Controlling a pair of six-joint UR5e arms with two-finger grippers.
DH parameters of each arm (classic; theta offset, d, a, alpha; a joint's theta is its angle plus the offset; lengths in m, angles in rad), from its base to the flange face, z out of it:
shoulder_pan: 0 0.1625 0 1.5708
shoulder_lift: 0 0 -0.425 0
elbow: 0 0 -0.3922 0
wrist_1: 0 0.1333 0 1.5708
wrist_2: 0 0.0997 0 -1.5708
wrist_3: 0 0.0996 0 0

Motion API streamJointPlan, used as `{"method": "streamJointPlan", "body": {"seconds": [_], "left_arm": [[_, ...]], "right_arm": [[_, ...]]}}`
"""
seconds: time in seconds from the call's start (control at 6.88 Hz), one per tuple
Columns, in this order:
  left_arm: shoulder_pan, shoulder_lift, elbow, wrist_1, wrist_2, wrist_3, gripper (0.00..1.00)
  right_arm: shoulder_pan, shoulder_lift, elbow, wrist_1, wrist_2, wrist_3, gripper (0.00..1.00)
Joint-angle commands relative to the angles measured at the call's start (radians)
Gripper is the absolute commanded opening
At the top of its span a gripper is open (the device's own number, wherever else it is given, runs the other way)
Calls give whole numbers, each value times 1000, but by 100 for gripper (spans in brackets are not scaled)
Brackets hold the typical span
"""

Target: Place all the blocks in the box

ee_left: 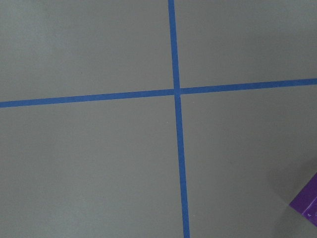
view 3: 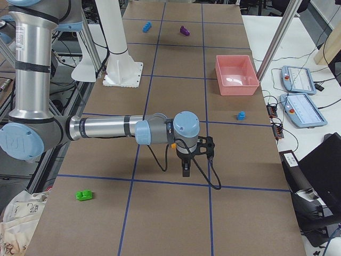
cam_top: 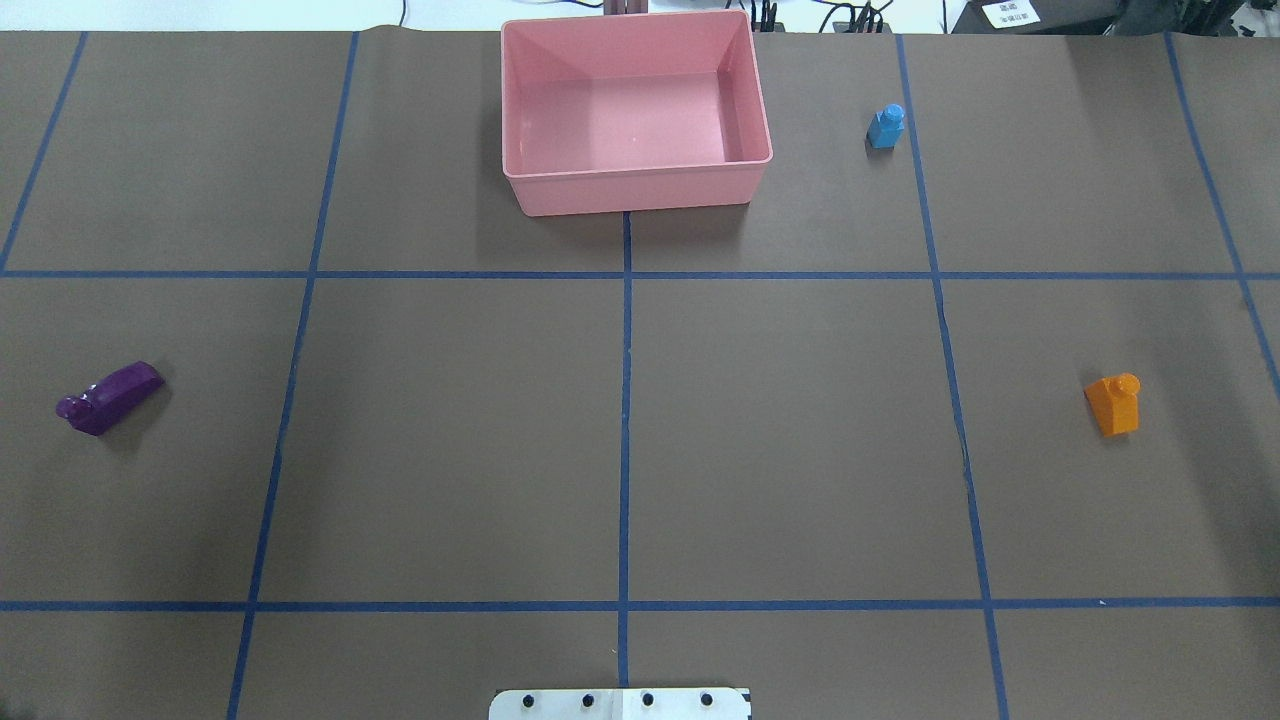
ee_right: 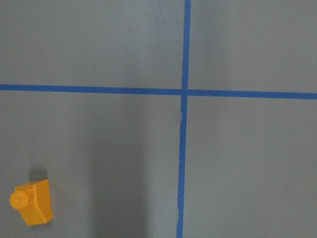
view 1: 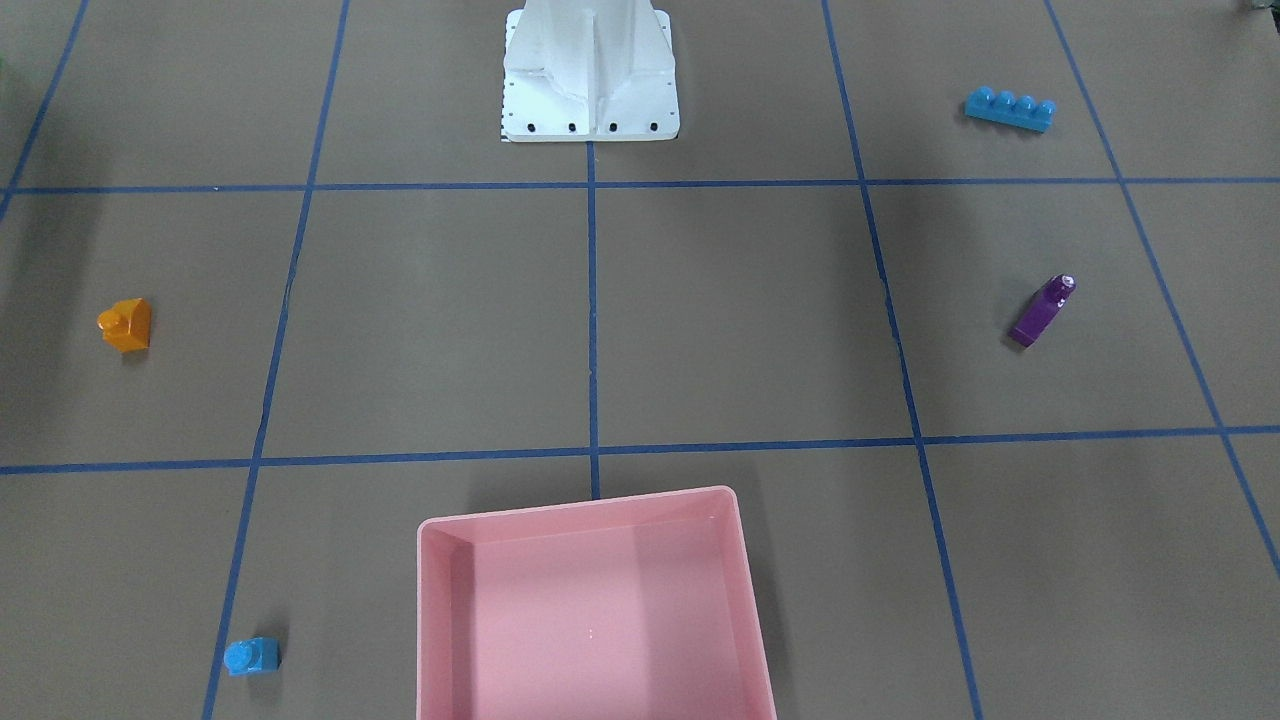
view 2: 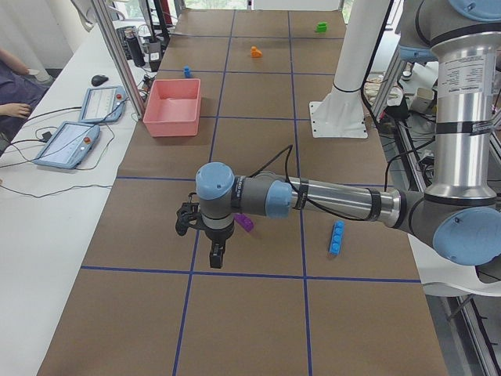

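Observation:
The pink box [cam_top: 640, 190] stands empty at the far middle of the table, and also shows in the front view [view 1: 580, 505]. The orange brick [cam_top: 1113, 402] lies right of centre and shows in the right wrist view [ee_right: 32, 202]. The light-blue single-stud brick [cam_top: 885, 127] lies right of the box. The purple brick [cam_top: 108, 397] lies at the left. The long blue brick [view 1: 1010, 108] and the green brick [view 3: 83, 196] lie near the table's ends. My left gripper [view 2: 216, 257] hangs beside the purple brick [view 2: 244, 223]. My right gripper [view 3: 185, 169] hangs over the table. I cannot tell whether either is open or shut.
The white robot base [view 1: 590, 90] stands at the table's near middle. Blue tape lines cross the brown table. Teach pendants [view 3: 301, 96] and cables lie on the white side bench beyond the box.

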Motion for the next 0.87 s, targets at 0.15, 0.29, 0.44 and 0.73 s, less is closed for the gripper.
{"method": "streamJointPlan", "body": {"seconds": [0.15, 0.29, 0.44, 0.73], "left_arm": [[2, -14, -6, 5, -3, -1, 100], [2, -13, -27, 0, -27, 0, 100], [26, -29, -28, -21, -29, 2, 100], [46, -54, -37, -57, -37, -40, 100]], "right_arm": [[0, 7, 15, 2, 1, 2, 100], [-13, 24, 55, 18, 1, 14, 100], [-54, 29, 75, 129, 3, 59, 100], [-289, 105, 11, 256, -65, 242, 100]]}}
